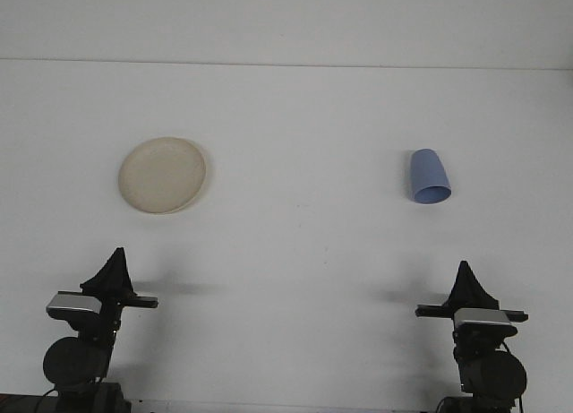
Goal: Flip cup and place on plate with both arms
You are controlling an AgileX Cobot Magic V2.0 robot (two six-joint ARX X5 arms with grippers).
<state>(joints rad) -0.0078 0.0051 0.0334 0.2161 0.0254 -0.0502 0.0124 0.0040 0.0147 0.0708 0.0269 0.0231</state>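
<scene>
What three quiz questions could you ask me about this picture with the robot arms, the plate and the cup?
1. True or false: the light blue plastic cup already sits on the round cream plate.
2. Which gripper is on the cup's side of the white table? A) left gripper B) right gripper C) neither
3. Fill in: the cup's wider end points toward the ___ edge of the table.

Key
1. False. The cup is on the table's right side and the plate on its left side, well apart.
2. B. The right gripper is below the cup; the left gripper is below the plate.
3. Near, the robot's edge.
</scene>
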